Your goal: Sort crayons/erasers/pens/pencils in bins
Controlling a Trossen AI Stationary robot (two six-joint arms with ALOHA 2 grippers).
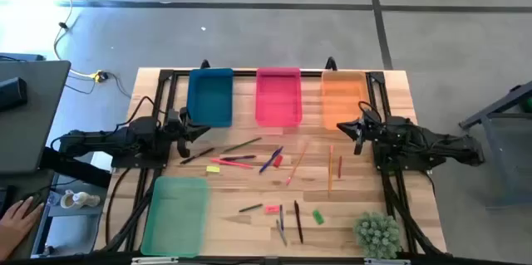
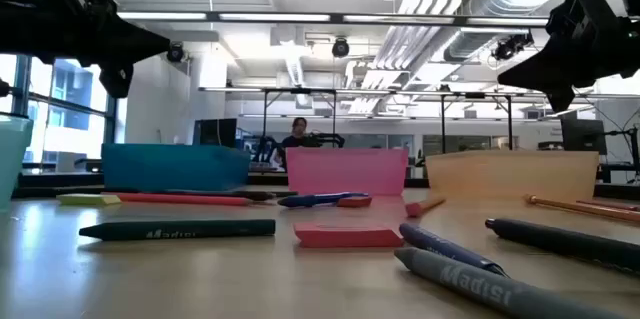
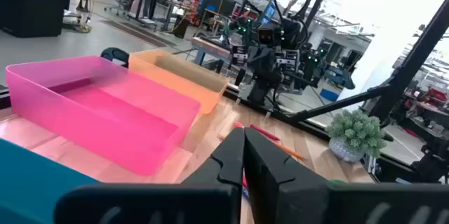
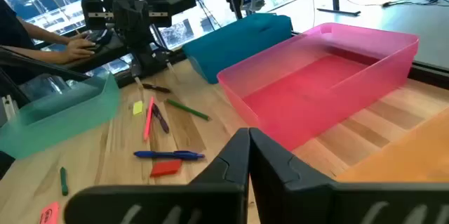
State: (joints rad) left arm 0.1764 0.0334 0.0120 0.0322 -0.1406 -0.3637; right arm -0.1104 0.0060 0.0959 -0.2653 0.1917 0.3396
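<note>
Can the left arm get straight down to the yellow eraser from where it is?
Probably yes. The left end effector hangs above the table near the blue bin, and the yellow eraser lies in the open close by, with only loose pens beside it.

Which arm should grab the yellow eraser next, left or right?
Left, probably. The yellow eraser lies on the left half of the table, close to the left gripper. The right gripper sits across the table by the orange bin, with pens and pencils between.
</note>
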